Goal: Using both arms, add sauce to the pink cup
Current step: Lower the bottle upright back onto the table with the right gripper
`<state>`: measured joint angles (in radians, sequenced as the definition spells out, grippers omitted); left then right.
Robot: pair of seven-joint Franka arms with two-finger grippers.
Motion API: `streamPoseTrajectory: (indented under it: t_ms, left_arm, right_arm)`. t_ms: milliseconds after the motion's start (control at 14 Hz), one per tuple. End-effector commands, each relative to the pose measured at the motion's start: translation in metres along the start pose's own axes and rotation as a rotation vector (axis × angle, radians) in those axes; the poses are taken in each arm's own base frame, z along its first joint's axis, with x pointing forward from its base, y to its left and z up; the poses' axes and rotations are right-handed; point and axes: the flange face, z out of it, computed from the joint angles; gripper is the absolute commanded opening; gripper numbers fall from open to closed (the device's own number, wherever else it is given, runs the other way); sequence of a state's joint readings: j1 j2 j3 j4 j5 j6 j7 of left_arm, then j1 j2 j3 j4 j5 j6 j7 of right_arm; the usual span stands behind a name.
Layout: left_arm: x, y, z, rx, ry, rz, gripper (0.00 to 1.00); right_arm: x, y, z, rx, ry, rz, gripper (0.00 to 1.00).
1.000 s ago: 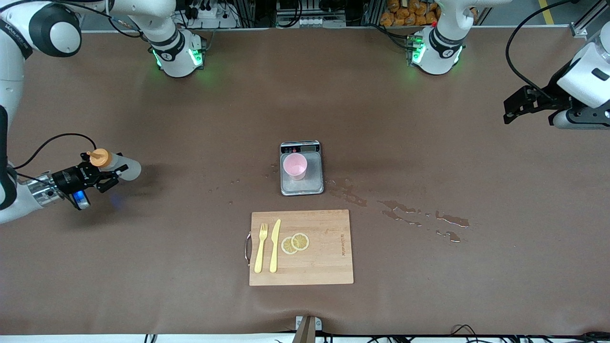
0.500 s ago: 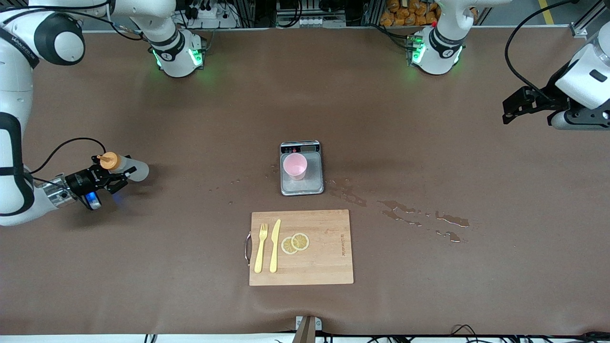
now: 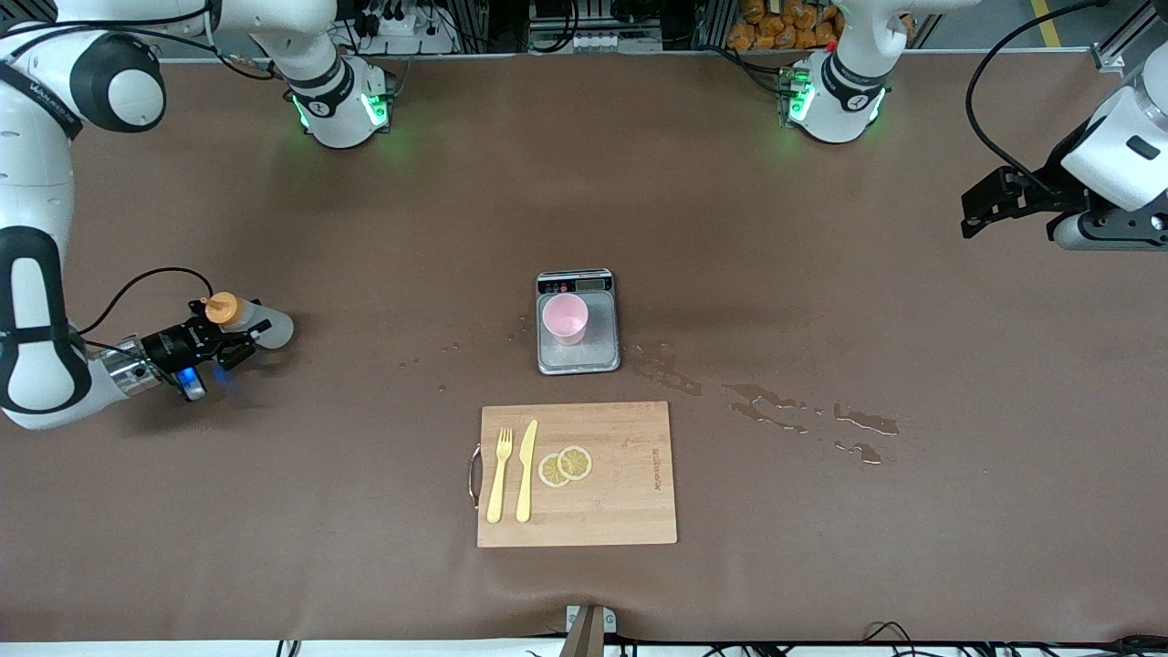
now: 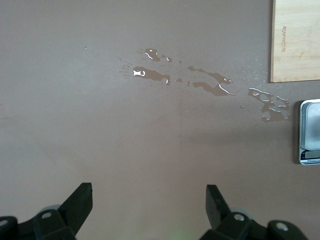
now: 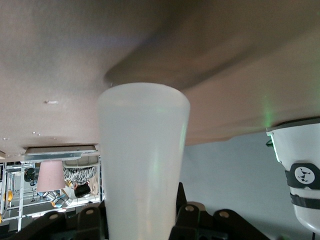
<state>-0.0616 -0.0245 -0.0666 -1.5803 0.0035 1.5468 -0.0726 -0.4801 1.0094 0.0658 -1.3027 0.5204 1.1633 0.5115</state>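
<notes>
The sauce bottle (image 3: 260, 327), translucent white with an orange cap (image 3: 222, 308), is held about upright over the table at the right arm's end, its base pointing down. My right gripper (image 3: 228, 334) is shut on it near the cap. In the right wrist view the bottle (image 5: 144, 165) fills the middle between the gripper (image 5: 142, 220) fingers. The pink cup (image 3: 565, 317) stands upright on the grey scale (image 3: 598, 356) at mid-table, and it shows small in the right wrist view (image 5: 50, 176). My left gripper (image 3: 975, 208) waits open over the left arm's end, nothing between its fingers (image 4: 148, 197).
A wooden cutting board (image 3: 630, 493) with a yellow fork (image 3: 498, 474), a yellow knife (image 3: 526, 470) and lemon slices (image 3: 565, 465) lies nearer the camera than the scale. Spilled liquid (image 3: 803, 415) (image 4: 200, 82) streaks the table from the scale toward the left arm's end.
My right gripper has carried the bottle a little toward the scale. The left gripper has barely moved and stays open.
</notes>
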Motion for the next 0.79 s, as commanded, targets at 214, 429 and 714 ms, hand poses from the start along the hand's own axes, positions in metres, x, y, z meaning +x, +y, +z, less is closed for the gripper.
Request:
streamPoseTrajectory:
  t_ms: [214, 429, 714]
  left_arm:
    - [-0.004, -0.001, -0.003, -0.027, 0.001, -0.014, 1.00]
    - [-0.004, -0.001, -0.003, -0.027, 0.001, -0.012, 1.00]
    - [-0.005, -0.004, -0.002, -0.023, 0.000, -0.004, 1.00]
  right_arm:
    - [0.004, 0.008, 0.000, -0.009, -0.002, -0.043, 0.72]
    - [-0.004, 0.004, -0.005, -0.009, 0.006, -0.043, 1.00]
    - [-0.038, -0.003, -0.030, -0.006, 0.054, 0.015, 1.00]
